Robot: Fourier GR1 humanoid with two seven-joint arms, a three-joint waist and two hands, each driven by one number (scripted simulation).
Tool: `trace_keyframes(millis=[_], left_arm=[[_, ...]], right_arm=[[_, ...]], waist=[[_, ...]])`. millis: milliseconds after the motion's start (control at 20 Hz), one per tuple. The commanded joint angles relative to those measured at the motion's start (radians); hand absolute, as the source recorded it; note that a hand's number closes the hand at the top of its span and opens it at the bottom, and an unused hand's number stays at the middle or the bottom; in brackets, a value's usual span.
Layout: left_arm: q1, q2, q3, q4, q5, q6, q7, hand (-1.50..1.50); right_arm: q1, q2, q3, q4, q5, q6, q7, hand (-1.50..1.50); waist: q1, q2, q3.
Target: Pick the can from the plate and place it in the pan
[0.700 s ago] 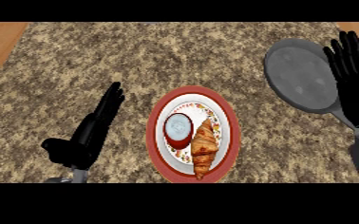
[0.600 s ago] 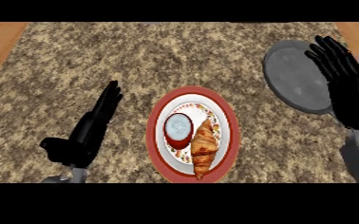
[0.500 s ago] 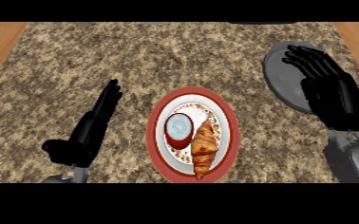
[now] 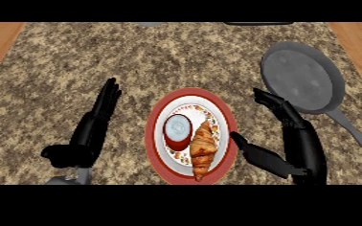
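Observation:
A red can [image 4: 177, 131] with a pale blue-white top stands on the left half of a red-rimmed plate [image 4: 158, 116] in the lower middle of the head view. A grey pan [image 4: 300, 76] lies at the upper right, its handle running down to the right. My right hand [image 4: 291, 143] is open just right of the plate, thumb pointing toward the plate's rim, fingers bent to the left and apart from the can. My left hand [image 4: 88, 131] rests open at the plate's left, fingers up.
A croissant [image 4: 203, 148] lies on the plate's right half, right beside the can. The speckled stone counter [image 4: 141, 62] spans the view, with wooden strips at the far left and right edges. Dark items show at the counter's back edge.
My right hand has moved from over the pan at the upper right down and left to just beside the plate. The left hand, can and pan have stayed put.

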Motion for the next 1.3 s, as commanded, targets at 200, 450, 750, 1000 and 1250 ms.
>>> trace_keyframes(millis=[200, 450, 750, 1000, 1250], left_arm=[[0.001, -0.044, -0.022, 0.047, -0.033, -0.003, -0.035, 0.0], [-0.051, -0.032, 0.006, 0.047, -0.024, -0.018, -0.006, 0.0], [-0.009, -0.024, 0.009, 0.05, -0.023, -0.041, -0.045, 0.0], [-0.048, -0.07, -0.004, 0.079, -0.046, -0.012, -0.039, 0.0], [-0.034, -0.021, 0.058, 0.073, -0.014, -0.057, -0.043, 0.0]], right_arm=[[0.028, -0.123, 0.129, -0.195, 0.344, -0.043, 0.32, -1.5], [-0.185, -0.183, 0.098, -0.195, 0.316, 0.178, 0.584, -1.5], [-0.368, -0.107, 0.222, -0.087, 0.345, 0.354, 0.842, -1.5], [-0.472, -0.058, 0.29, 0.05, 0.325, 0.525, 0.9, -1.5], [-0.551, 0.083, 0.368, 0.118, 0.392, 0.611, 1.067, -1.5]], waist=[[0.011, 0.004, 0.0], [0.028, 0.009, -0.001], [0.043, 0.008, -0.001], [0.034, 0.01, 0.0], [0.025, 0.005, 0.001]])
